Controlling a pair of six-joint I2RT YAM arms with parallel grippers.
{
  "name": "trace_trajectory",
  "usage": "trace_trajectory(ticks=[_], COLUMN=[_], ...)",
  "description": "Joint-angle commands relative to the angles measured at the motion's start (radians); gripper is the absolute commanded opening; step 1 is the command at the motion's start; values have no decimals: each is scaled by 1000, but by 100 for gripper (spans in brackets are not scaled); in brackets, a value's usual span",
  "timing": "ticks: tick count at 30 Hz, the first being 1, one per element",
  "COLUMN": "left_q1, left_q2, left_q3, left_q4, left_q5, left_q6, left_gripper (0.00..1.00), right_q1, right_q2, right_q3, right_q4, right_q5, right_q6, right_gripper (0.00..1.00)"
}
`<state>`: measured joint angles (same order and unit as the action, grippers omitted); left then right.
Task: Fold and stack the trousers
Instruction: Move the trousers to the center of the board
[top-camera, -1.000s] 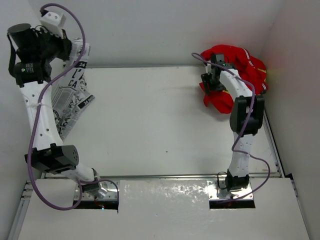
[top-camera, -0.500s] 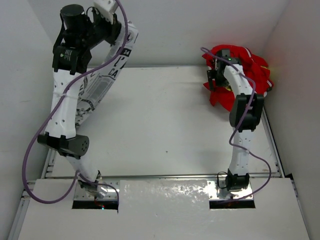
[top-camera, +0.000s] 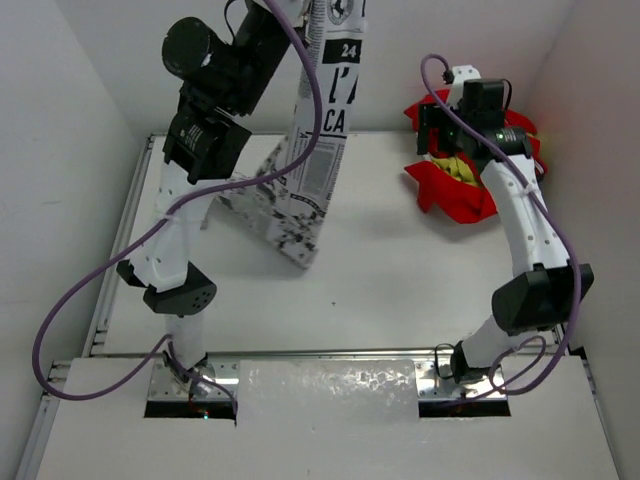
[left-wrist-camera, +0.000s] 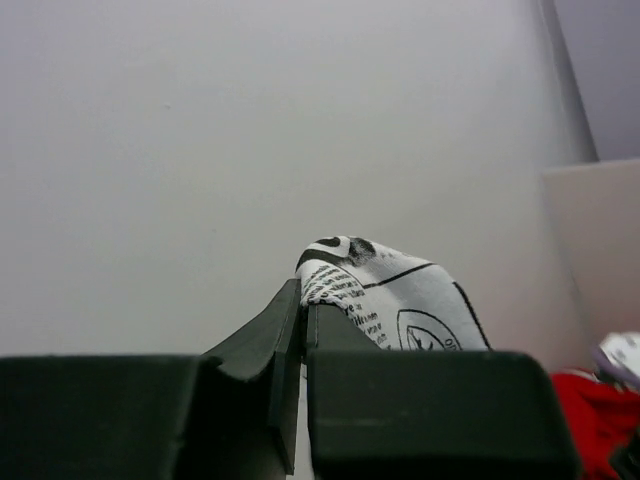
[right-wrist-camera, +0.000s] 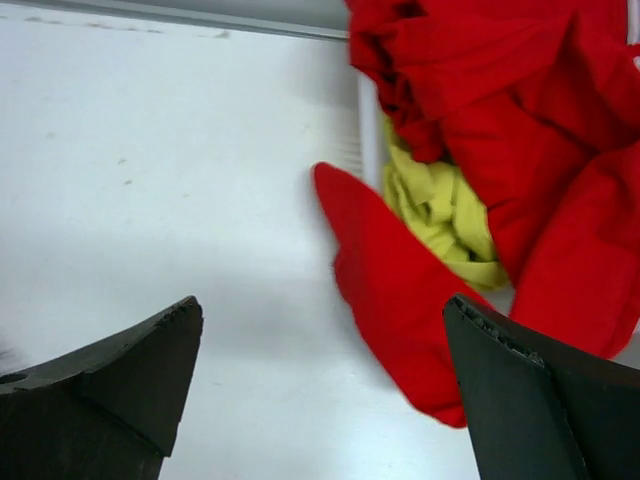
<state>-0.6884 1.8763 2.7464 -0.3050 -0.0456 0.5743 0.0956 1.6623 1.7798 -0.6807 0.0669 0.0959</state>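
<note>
The trousers (top-camera: 322, 150), white with black newspaper print, hang in a long strip from the top edge of the top view down to the table, and their lower end lies crumpled there (top-camera: 268, 205). My left gripper (left-wrist-camera: 303, 295) is raised high and shut on a fold of the trousers (left-wrist-camera: 410, 300). In the top view its fingers are cut off by the top edge. My right gripper (top-camera: 432, 138) is open and empty. It hovers over the table at the left edge of a red cloth pile (top-camera: 470, 190), and in the right wrist view (right-wrist-camera: 322, 305) bare table shows between its fingers.
The red cloth pile (right-wrist-camera: 520, 150), with a yellow garment (right-wrist-camera: 440, 210) inside it, fills the far right corner. White walls close the table at the back and sides. A metal rail (top-camera: 330, 352) runs along the near edge by the arm bases.
My left arm swung from the far left corner toward the middle and rose, lifting the trousers so they hang. My right gripper pulled back off the red pile and rose.
</note>
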Motion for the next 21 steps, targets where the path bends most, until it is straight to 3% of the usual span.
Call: trace_trajectory(ticks=[1,4,6,9,12,16,21], left_q1=[-2,0,32,160,312,359,365], left_q2=[12,3,-69,-192,-384,-613,-885], left_q3=[75,65,-43,-373,-658,-1079,-1395], left_q4=[217,163,8,-101,-273,-440,-595], left_q5=[-112,-132,-177,-104,-48,41,125], left_q6=[39,45,82,7,31,96,180], left_gripper=[0,0,0,0,0,0,0], right_q1=[42,56,56,58,81,145,185], right_q2=[-22,-52,-68,-79,-91,-44,80], right_q3=[-138,-215,-258,-318,-382,-431,-419], right_q4=[72,76,66,55,59,67,85], right_q5=[-52,-59,-30,-19,-18,-18,-88], right_q6=[40,74,93,122,137,169,283], right_gripper=[99,99,99,98,97,96,94])
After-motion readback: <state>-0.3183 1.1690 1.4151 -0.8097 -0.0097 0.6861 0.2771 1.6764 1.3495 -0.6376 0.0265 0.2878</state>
